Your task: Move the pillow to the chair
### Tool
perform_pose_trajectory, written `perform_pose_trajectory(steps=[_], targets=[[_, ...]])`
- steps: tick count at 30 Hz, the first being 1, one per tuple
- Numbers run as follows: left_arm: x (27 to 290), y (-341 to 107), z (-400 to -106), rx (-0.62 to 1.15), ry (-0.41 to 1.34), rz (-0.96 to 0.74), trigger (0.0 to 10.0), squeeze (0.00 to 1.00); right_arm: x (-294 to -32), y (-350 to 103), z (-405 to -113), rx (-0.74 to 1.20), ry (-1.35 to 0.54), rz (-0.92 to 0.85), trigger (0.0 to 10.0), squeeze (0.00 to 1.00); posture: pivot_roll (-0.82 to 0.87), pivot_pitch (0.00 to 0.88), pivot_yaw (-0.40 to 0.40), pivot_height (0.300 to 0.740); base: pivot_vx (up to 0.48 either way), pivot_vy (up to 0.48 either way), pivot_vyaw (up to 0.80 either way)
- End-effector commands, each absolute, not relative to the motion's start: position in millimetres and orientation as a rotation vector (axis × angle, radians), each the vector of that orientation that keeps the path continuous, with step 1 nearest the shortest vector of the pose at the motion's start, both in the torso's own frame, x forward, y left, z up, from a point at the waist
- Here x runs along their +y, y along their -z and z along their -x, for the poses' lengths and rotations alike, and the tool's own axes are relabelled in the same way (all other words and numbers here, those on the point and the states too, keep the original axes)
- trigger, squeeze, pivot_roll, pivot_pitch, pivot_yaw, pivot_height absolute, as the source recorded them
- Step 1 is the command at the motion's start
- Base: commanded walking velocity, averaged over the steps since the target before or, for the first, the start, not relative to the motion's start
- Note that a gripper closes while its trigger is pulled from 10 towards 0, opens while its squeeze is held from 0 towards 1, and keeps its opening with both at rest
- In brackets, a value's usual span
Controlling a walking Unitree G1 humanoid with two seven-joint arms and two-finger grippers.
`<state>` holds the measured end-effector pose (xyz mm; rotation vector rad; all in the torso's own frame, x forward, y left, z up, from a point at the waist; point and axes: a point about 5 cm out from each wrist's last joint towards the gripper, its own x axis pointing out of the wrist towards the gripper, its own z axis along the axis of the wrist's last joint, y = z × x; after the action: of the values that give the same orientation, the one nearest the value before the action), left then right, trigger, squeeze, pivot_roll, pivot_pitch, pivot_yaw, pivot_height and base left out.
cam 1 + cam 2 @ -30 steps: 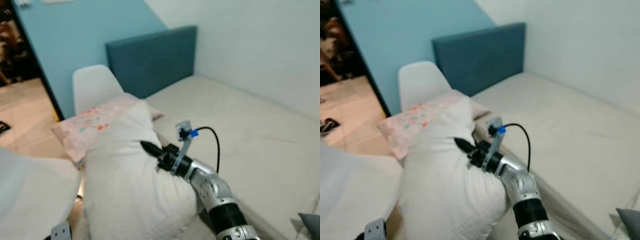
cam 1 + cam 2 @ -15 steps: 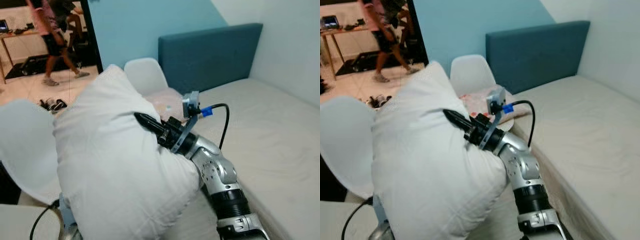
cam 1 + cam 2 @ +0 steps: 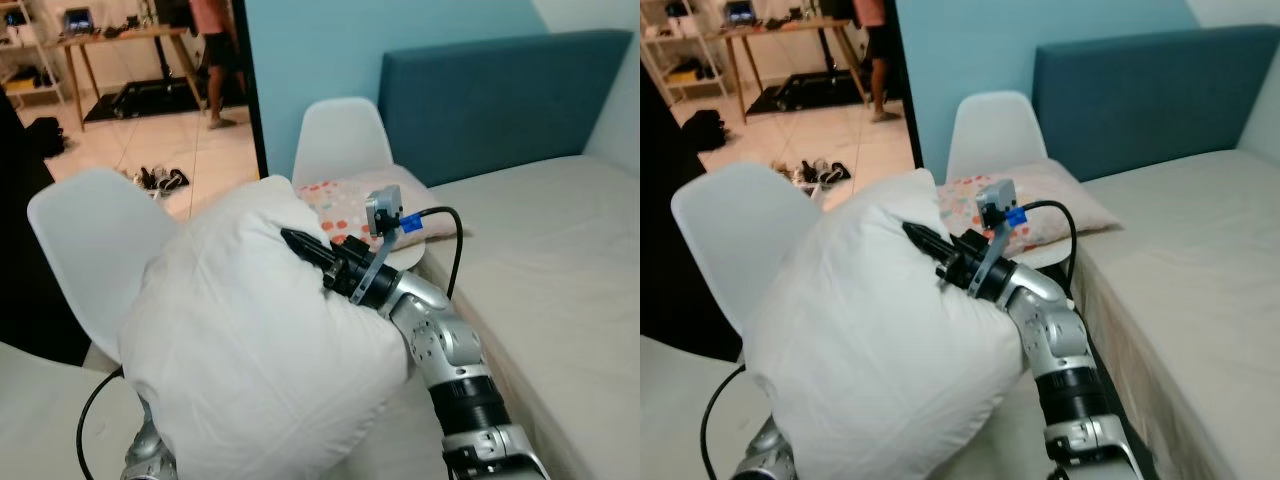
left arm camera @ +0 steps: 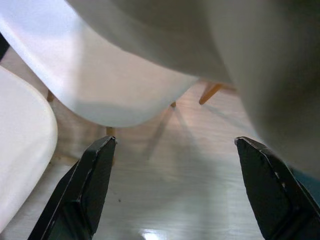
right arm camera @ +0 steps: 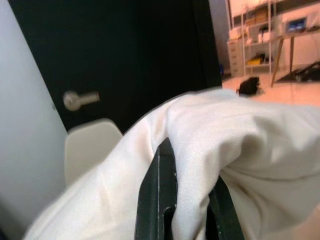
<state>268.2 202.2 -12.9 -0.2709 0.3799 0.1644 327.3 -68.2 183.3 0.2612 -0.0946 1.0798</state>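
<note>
We see the right arm bent at the elbow and reaching forward and to the robot's left, its right end effector (image 3: pixel 305 248) pressed into the upper side of the white pillow (image 3: pixel 250 350). The right wrist view shows the fingers (image 5: pixel 159 200) closed narrow on a fold of the pillow fabric. The left end effector (image 4: pixel 175 190) sits below the pillow with its fingers spread wide and nothing between them; the left arm itself is mostly hidden behind the pillow, with only a part of it and a black cable visible at the lower edge.

The pillow is held up in the air, in front of the right end effector and above the near white chair (image 3: pixel 90 240), which the pillow partly covers. Beyond the right end effector stands a second white chair (image 3: pixel 340 140) carrying a floral pillow (image 3: pixel 350 205). To its right lies the bed (image 3: pixel 560 260) with a teal headboard (image 3: pixel 500 100). A person (image 3: pixel 212 40), cut off at the top, stands in the far room.
</note>
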Motion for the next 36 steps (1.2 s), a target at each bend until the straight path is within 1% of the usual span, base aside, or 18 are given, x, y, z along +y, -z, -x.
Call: perform_pose_trajectory(steps=[1, 16, 19, 22, 28, 36], targets=[[196.9, -10.6, -289.2, 0.260, -0.119, 0.248, 10.0, 0.00, -50.3, -175.2, -319.2, -0.063, -1.168, -0.214, 10.0, 0.00, 0.14, 0.000, 0.040, 0.740, 0.326, 0.000, 0.00], [196.8, -21.2, -296.3, 0.205, -0.132, 0.249, 10.0, 0.00, -46.0, -154.5, -315.4, 0.015, -1.200, -0.128, 10.0, 0.00, 0.14, 0.000, 0.032, 0.740, 0.339, 0.000, 0.00], [198.7, -25.4, -298.9, 0.185, -0.157, 0.243, 10.0, 0.00, -45.2, -152.4, -314.5, 0.022, -1.207, -0.093, 10.0, 0.00, 0.14, 0.000, 0.031, 0.740, 0.319, 0.000, 0.65], [199.2, -34.6, -305.1, 0.151, -0.189, 0.223, 10.0, 0.00, -41.6, -153.1, -310.8, 0.016, -1.256, -0.092, 10.0, 0.00, 0.15, 0.000, 0.028, 0.740, 0.000, 0.000, 0.73], [193.1, -45.0, -311.1, 0.104, -0.178, 0.203, 10.0, 0.00, -40.4, -153.4, -309.3, 0.007, -1.283, -0.095, 10.0, 0.00, 0.15, 0.000, 0.021, 0.740, 0.000, 0.000, 0.73], [189.0, -54.9, -314.7, 0.063, -0.159, 0.172, 10.0, 0.00, -43.0, -153.6, -309.7, -0.001, -1.274, -0.131, 10.0, 0.00, 0.15, 0.000, 0.025, 0.740, 0.000, 0.000, 0.73]])
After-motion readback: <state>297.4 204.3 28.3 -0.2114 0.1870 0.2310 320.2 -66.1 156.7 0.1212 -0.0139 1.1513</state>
